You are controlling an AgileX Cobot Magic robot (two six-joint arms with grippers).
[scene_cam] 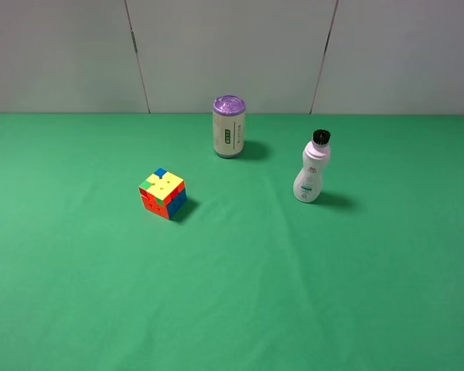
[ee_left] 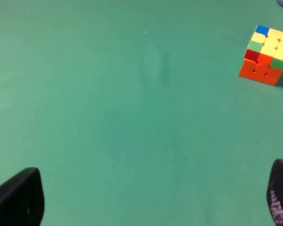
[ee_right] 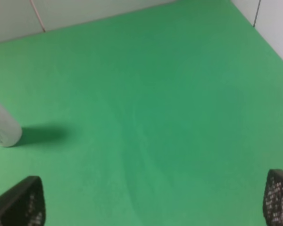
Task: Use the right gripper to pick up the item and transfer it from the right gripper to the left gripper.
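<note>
Right gripper (ee_right: 148,202): two black fingertips (ee_right: 19,205) are seen, spread wide, nothing held between. Bottle (scene_cam: 312,171) is stood upright on the green cloth (scene_cam: 232,294), right of centre. In the right wrist view only its base is caught, ahead of one fingertip, well apart, outside the gap. Left gripper (ee_left: 148,202) is likewise spread wide and empty over the cloth, cube (scene_cam: 163,193) seen ahead and aside. Can (scene_cam: 229,126) is stood farther back, between cube and bottle.
</note>
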